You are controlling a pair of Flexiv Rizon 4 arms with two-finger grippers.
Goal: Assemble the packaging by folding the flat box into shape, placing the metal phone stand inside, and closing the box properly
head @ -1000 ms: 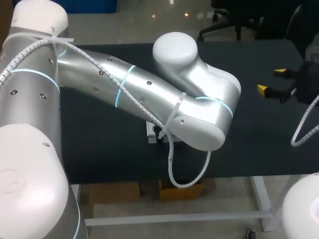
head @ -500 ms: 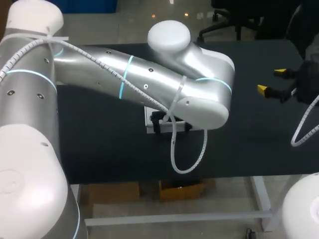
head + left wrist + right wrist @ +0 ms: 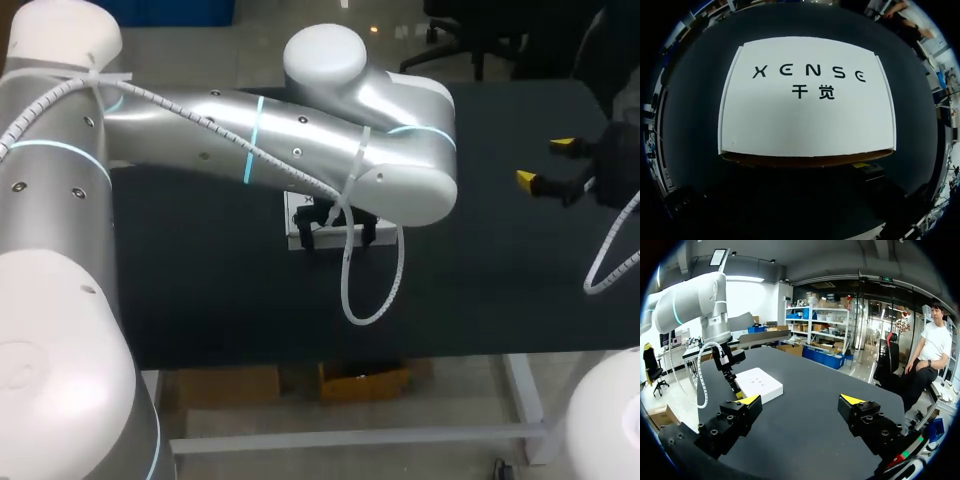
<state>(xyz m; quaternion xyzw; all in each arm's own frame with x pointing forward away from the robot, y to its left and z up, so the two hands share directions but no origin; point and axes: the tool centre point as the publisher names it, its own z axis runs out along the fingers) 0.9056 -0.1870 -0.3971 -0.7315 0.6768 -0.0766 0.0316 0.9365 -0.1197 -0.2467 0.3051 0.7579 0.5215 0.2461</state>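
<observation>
Arm on my left (image 3: 200, 130) enters the head view from 9 o'clock and lies across the black table (image 3: 500, 270), its wrist above the table's middle. A white spiral cable (image 3: 370, 300) hangs in a loop from that wrist toward 6 o'clock.

Under the wrist sits the white box (image 3: 296, 222). Only its 9 o'clock end and 6 o'clock strip show here; the arm covers the rest. The left gripper (image 3: 338, 232) shows only as dark parts over the box's 6 o'clock edge. It is open.

Left wrist view: box (image 3: 807, 105) lies flat on the table (image 3: 690, 125), ahead of the camera. The lid is down, with dark print across the top face. A brown cardboard edge runs along the side nearest the camera. The side flaps sit flush.

Right wrist view: box (image 3: 759, 384) rests on the table (image 3: 815, 385) ahead of the right gripper, at about 11 o'clock from it. The left arm (image 3: 695, 297) stands over the box, and the left gripper (image 3: 732, 380) points down at the box's side, close to it. Contact cannot be judged.

Right gripper (image 3: 545, 161) is well apart from the box, at about 3 o'clock from it near the table's edge. Its yellow-tipped fingers (image 3: 527, 178) are spread wide with nothing between them. The right wrist view confirms this: the gripper (image 3: 801, 400) is over bare table, its two tips far apart.
</observation>
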